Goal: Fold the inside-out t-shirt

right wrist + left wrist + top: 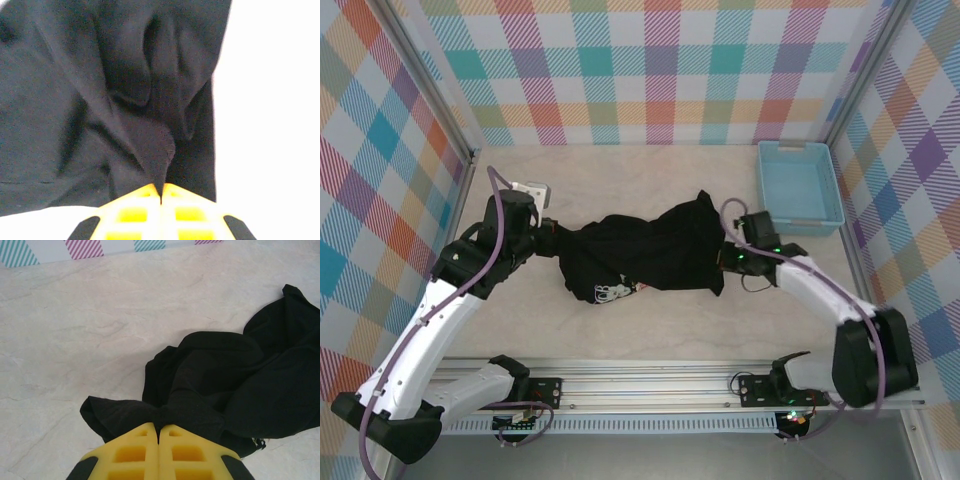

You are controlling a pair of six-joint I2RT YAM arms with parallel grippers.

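The inside-out t-shirt (640,250) is a crumpled black heap in the middle of the table, stretched between both arms. My left gripper (548,240) is shut on the shirt's left end; in the left wrist view the yellow fingers (140,452) pinch a fold of the t-shirt (225,385) at the left gripper (159,432). My right gripper (722,258) is shut on the right end; in the right wrist view a pointed fold of the t-shirt (100,100) runs down between the tips of the right gripper (161,190). A small white print (613,292) shows at the shirt's near edge.
A light-blue plastic basket (801,186) stands at the back right, just behind the right arm. Checkered walls enclose the table on three sides. A metal rail (650,385) runs along the near edge. Bare tabletop (650,330) lies in front of the shirt.
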